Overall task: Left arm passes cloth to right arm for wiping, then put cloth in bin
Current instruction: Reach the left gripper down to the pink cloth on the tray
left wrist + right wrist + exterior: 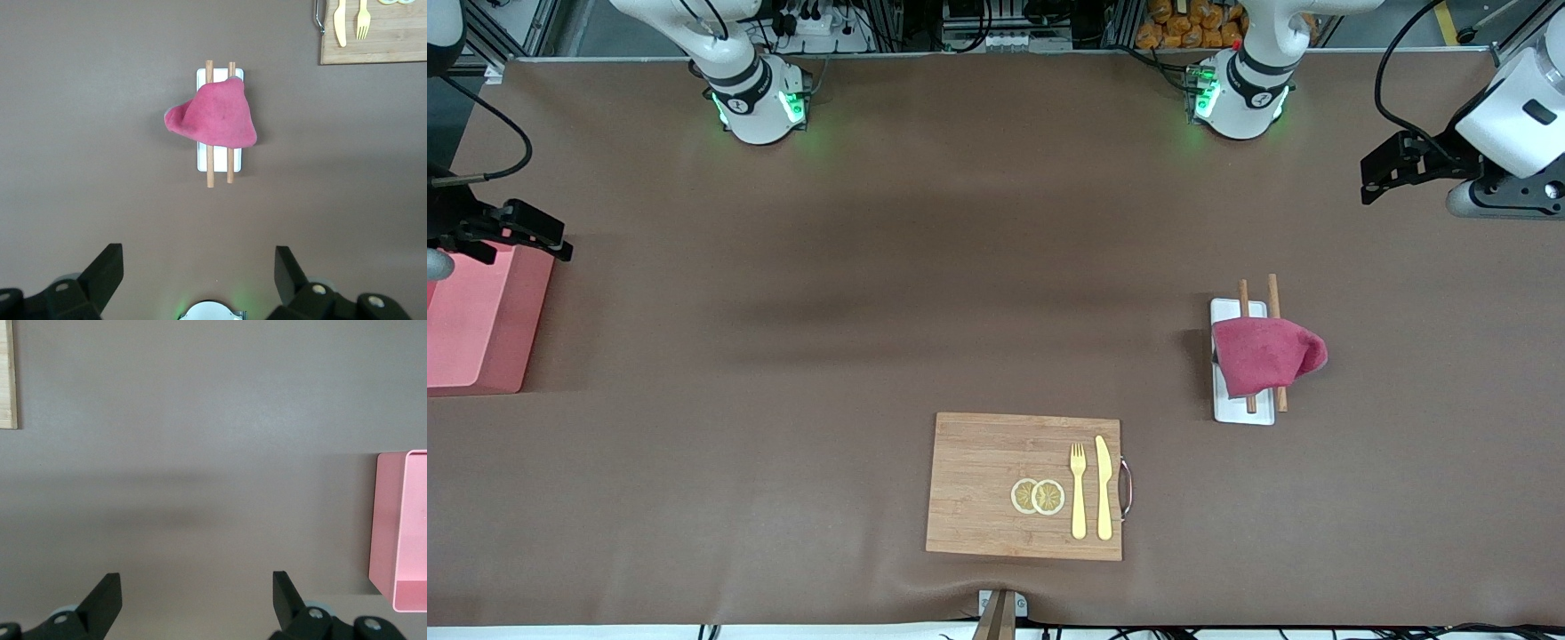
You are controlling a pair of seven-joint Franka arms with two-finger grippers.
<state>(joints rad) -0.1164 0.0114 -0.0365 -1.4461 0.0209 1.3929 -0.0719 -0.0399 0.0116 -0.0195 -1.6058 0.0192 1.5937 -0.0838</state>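
Observation:
The magenta-red cloth lies draped over two wooden chopsticks on the white tray, toward the left arm's end of the table. It also shows in the left wrist view. My left gripper hangs open and empty high over bare table at that end, apart from the cloth; its fingers are spread wide. The salmon-pink bin stands at the right arm's end and shows in the right wrist view. My right gripper is open and empty, high beside the bin.
A wooden cutting board with a yellow fork, a yellow knife and two lemon slices lies nearer to the front camera than the tray. Brown mat covers the table.

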